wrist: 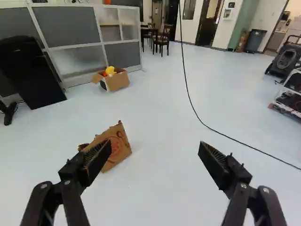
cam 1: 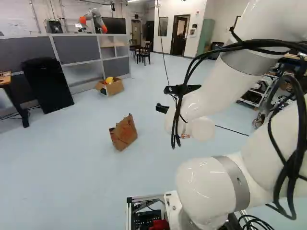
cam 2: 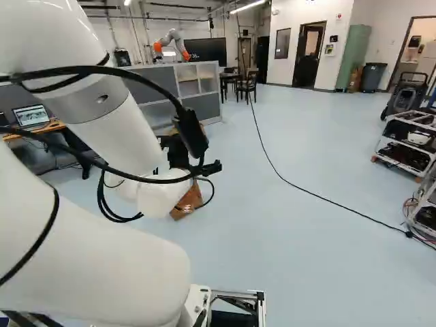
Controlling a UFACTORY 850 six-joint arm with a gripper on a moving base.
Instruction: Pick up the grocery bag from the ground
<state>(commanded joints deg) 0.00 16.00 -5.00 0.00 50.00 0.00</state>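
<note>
Claw (wrist: 156,149): spread wide, nothing pinched, fingers well apart and reaching out over the floor.
Bag: brown paper bag (cam 1: 123,132) on the floor (cam 1: 72,163), just left of centre in the left base view, leaning a little with a ragged top edge; in the right base view it peeks out near the middle, partly hidden by the arm (cam 2: 122,129).
Line-up: off to one side! From the wrist, the left finger (wrist: 98,157) covers part of the bag, and the gap points at bare floor beside it.
Step now: the approach, by my reading; grip comes later.
Next move: swing left until the bag sits mid-gap, then ease down with the claw tipped towards the floor.
Bite: one finger each side of the upper edge, deep enough to catch firm paper rather than the ragged lip.
Danger: drop straight from this line and that left finger may knock the bag over or crush it.
Squeeze: slow and light; paper likely folds, so let it bunch, then lift straight up.
Cable: thin black line (cam 2: 286,178) across the middle of the right base view, well apart from the bag; no worry here.
</note>
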